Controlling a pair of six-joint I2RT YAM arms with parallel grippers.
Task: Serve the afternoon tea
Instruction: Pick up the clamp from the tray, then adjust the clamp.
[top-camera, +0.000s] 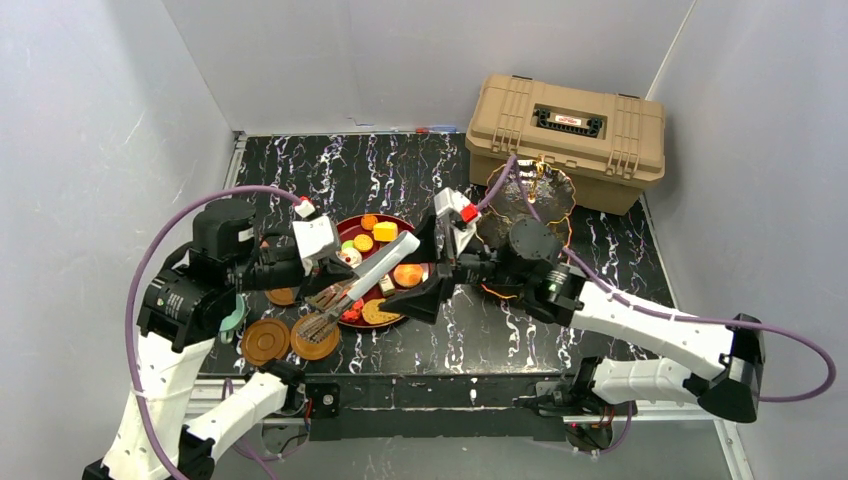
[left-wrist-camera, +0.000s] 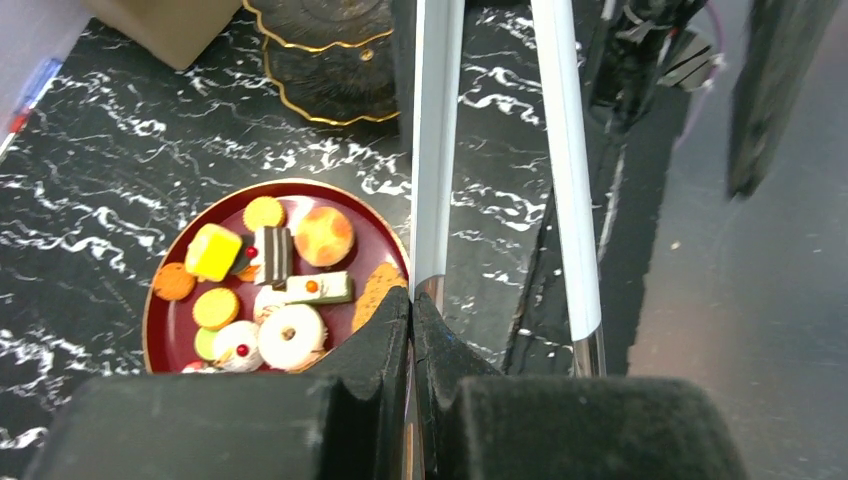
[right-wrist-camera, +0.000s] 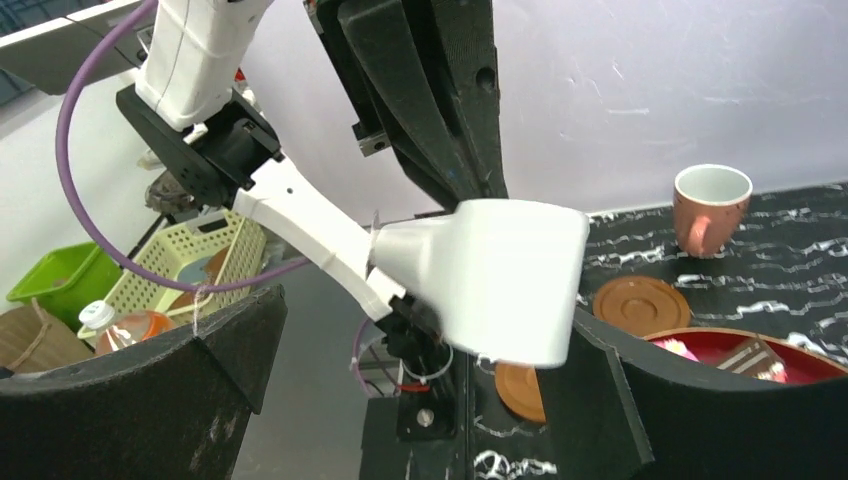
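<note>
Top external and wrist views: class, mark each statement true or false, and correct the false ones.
1. The pastries lie on a dark red plate. True.
2. The left gripper grips the metal tongs. True.
3. The right gripper is shut on a cup. False: it is open, holding nothing.
4. The tan case stands open. False: its lid is shut.
5. The pinkish cup stands on a saucer. False: it stands on the table, apart from the saucer.
</note>
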